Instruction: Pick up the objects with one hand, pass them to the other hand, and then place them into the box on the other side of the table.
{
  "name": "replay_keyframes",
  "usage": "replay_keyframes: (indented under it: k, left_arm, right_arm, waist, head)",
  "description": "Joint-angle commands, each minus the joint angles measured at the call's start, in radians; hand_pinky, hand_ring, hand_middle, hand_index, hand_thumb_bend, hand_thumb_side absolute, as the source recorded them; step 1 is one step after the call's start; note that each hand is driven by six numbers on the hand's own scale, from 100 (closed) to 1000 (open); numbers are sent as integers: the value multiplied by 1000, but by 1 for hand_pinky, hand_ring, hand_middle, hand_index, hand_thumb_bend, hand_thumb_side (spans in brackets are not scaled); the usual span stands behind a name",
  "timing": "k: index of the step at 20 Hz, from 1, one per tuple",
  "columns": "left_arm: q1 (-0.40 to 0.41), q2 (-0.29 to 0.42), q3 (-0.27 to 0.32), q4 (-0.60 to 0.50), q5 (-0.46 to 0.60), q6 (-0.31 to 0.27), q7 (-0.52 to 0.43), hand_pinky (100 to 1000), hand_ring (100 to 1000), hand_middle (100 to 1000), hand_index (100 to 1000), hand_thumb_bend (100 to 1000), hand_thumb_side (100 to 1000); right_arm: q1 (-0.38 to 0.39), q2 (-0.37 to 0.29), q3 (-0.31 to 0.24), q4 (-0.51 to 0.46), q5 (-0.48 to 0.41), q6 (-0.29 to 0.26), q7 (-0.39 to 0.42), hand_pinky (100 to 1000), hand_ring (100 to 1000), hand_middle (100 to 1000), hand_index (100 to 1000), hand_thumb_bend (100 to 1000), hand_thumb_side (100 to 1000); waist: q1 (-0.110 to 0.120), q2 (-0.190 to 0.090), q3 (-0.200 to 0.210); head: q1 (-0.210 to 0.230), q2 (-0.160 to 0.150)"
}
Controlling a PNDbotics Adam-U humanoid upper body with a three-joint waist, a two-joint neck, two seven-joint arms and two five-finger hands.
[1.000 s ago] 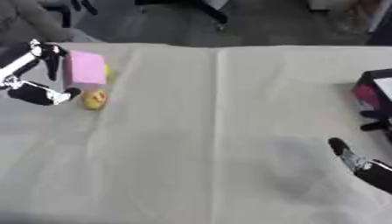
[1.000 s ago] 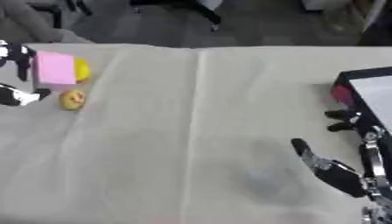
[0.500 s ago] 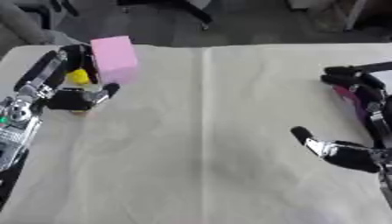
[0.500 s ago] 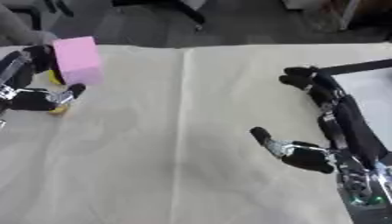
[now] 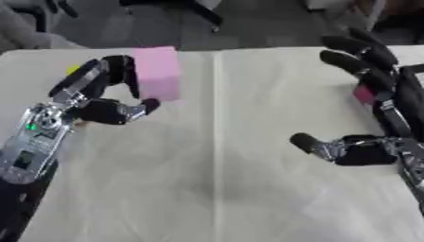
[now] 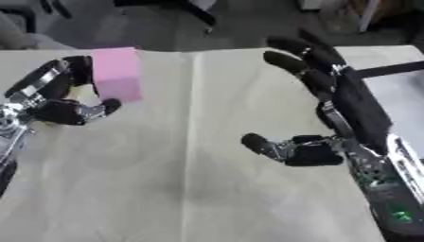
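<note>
- Looking down through the head cam, I've got the left hand over the left part of the cream cloth-covered table, with the arm coming up from the lower left corner.
- Its fingers are curled round the left side of a pink rectangular foam-looking block, and the thumb tip sits just under the block's lower edge, so I'd call that gripping the block.
- That pink block is upright, near the far left area of the table, just left of the crease that runs down the middle of the cloth. Its bottom isn't touching the cloth, it's held up above it.
- Behind the left hand's fingers there's a small yellow thing poking out, only a sliver visible, can't make out what it is.
- My right hand is on the right side, well apart from the block. Fingers are stretched out straight, pointing up toward the far edge, thumb sticking out to the left, holding nothing.
- Behind the right arm in the left eye view there's a bit of something pinkish-red, too hidden to say more.
- A dark-rimmed box sits along the right edge of the table, mostly behind the right arm.
</note>
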Motion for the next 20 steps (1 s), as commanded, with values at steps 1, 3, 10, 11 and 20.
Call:
replay_keyframes:
  k: [1, 3, 10, 11, 20]
  left_arm:
    - [-44, 10, -39, -7, 50, 11, -51, 717, 474, 386, 516, 440, 199]
    - [-66, 13, -67, -7, 80, 19, -84, 721, 494, 399, 528, 445, 206]
    - [-124, 23, -144, -12, 170, 59, -178, 728, 525, 423, 550, 470, 225]
    - [-131, 24, -152, -14, 179, 65, -185, 729, 528, 426, 553, 472, 227]
    - [-183, 5, -196, -20, 261, 126, -195, 731, 543, 444, 569, 498, 240]
  right_arm:
    - [-40, -34, 14, -21, 1, -36, 7, 1000, 883, 893, 924, 561, 454]
    - [-58, -40, 26, -21, -5, -56, 14, 1000, 888, 895, 929, 556, 446]
    - [-106, -52, 50, -21, -10, -117, 42, 1000, 903, 899, 957, 530, 421]
    - [-113, -53, 54, -21, -9, -125, 44, 1000, 909, 902, 963, 525, 419]
    - [-173, -47, 88, -21, 3, -189, 65, 1000, 927, 909, 989, 499, 404]
  waist:
    - [-15, -23, 3]
    - [-17, -23, 5]
    - [-23, -22, 10]
    - [-23, -23, 10]
    - [-24, -23, 16]
  head:
    - [-7, -2]
    - [-8, -2]
    - [-8, -2]
    - [-8, -2]
    - [-16, -2]
